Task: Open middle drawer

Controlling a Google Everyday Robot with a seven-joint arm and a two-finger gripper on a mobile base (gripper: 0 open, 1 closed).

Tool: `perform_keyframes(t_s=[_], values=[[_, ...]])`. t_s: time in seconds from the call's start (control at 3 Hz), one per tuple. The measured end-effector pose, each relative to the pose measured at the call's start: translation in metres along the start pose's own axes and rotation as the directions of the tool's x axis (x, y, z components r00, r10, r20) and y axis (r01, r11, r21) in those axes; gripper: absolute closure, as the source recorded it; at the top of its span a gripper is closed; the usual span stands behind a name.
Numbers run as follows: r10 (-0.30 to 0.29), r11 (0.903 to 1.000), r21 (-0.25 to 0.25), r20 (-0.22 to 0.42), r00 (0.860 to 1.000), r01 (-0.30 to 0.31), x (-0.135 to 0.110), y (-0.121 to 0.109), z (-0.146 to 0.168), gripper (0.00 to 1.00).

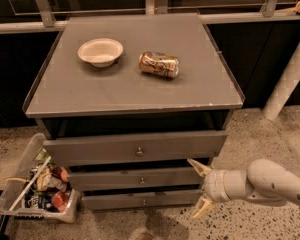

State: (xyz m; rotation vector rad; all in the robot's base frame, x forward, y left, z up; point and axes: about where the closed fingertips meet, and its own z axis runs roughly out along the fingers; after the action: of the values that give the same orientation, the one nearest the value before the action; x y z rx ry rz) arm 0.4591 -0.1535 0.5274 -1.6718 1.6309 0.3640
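- The middle drawer (pixel 110 180) sits in the front of the cabinet (pixel 140 91), between the taller top drawer (pixel 100 151) and the slim bottom drawer (pixel 115 201). It looks shut or nearly so, so I judge the opening itself as not yet begun.
- The gripper (pixel 200 188) hangs at the cabinet's lower right front corner, level with the middle drawer's right end. Its two fingers (pixel 197 166) are spread wide apart and hold nothing.
- The small round knob (pixel 142 180) at the centre of the middle drawer's front is untouched, and the gripper is well to the right of it.
- What is left, as I read it: move left along the cabinet front to the knob, close on it, then pull outward.
- On the cabinet top lie a white bowl (pixel 100 51) and a can (pixel 159 64) on its side, both clear of the drawers.
- A clear bin (pixel 25 166) of rubbish leans on the floor against the cabinet's lower left side, near the drawer fronts but not across them.
- Nothing blocks the knob.
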Motion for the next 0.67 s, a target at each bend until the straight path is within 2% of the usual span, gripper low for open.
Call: perform_keyframes(t_s=[0.67], values=[[0.067, 0.9971, -0.034, -0.038, 0.997, -0.068, 0.046, -0.015, 0.045, 0.00]])
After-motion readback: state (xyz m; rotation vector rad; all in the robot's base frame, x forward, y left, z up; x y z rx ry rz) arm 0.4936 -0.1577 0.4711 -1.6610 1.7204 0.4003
